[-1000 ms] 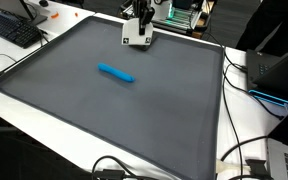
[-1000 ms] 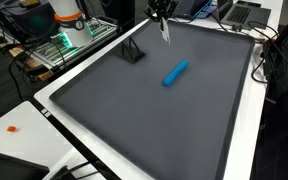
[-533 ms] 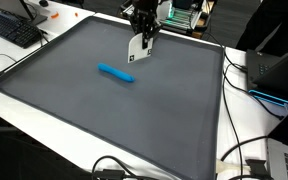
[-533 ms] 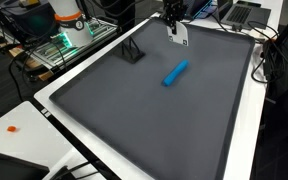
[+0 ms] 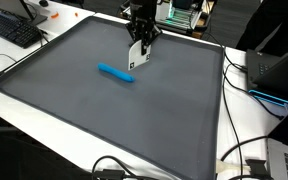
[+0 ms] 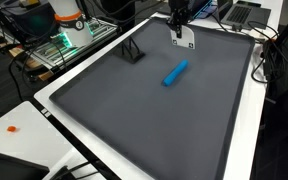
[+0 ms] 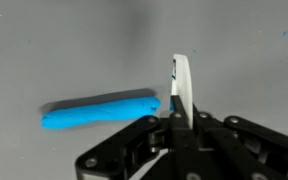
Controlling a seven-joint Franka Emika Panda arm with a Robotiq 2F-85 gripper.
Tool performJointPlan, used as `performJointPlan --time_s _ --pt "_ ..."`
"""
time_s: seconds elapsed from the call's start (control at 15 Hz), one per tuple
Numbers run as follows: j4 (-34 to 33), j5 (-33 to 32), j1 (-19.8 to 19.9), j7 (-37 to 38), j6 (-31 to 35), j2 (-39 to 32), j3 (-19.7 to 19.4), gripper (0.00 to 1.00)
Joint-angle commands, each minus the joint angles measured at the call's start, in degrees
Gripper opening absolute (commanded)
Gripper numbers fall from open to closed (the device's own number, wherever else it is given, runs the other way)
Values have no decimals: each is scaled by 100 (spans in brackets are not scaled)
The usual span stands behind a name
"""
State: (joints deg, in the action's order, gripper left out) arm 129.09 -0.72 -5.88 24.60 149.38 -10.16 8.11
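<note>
White card (image 5: 135,56) in gripper (image 5: 138,38), near blue stick (image 5: 116,73) on mat (image 5: 114,115)

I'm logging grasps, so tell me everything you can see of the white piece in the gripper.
The white piece is a thin, flat, rectangular plate, plastic or card by its look. The gripper clamps its upper edge, so it hangs tilted over the grey mat, seemingly clear of it. In the wrist view it shows edge-on as a narrow strip, near one end of the blue stick but apart from it.
</note>
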Motion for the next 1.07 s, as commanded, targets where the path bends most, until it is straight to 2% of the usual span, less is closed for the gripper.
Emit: performJointPlan --time_s 0.0,0.07,0.27,0.67,1.0 --pt "-5 60 -140 -52 -15 9 -143 4" --pt "-6 60 -140 -52 -17 10 -143 1" --pt "-317 166 -93 -879 -275 -172 -40 1" --pt "-1188 21 -31 -2212 -1484 -641 -78 1" --pt "-1751 -352 -117 -2043 -1833 -1082 -310 1"
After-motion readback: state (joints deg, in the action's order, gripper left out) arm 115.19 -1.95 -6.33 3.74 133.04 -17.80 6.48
